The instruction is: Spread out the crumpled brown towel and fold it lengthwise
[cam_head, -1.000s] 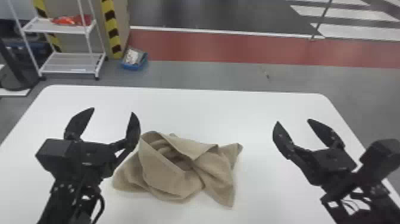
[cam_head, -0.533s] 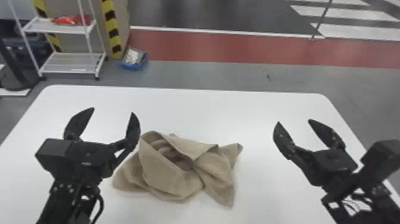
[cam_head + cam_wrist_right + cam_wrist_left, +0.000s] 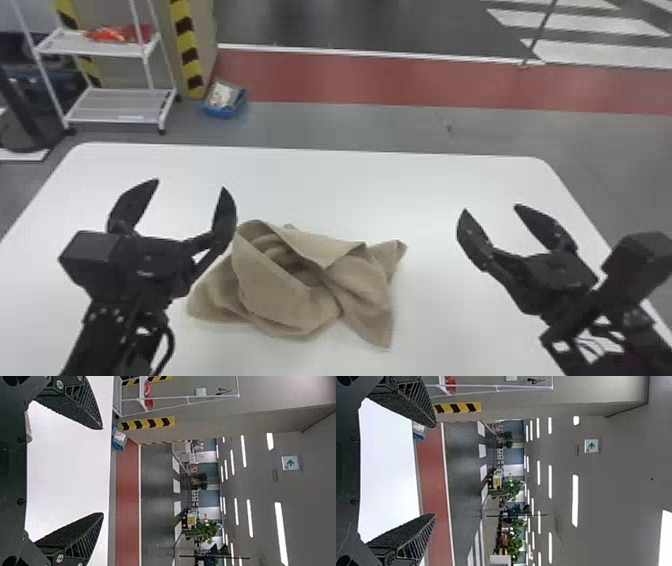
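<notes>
Lying crumpled on the white table [image 3: 380, 195], the towel [image 3: 285, 300] presents overlapping folds around a shaded hollow, one corner pointing toward the robot's right. Left gripper [image 3: 191, 185]: wide, both fingers well apart, positioned near the towel's left end. Right gripper [image 3: 491, 207]: likewise wide, positioned to the right of the towel and apart from it. Both wrist views confirm the spread of the fingers.
</notes>
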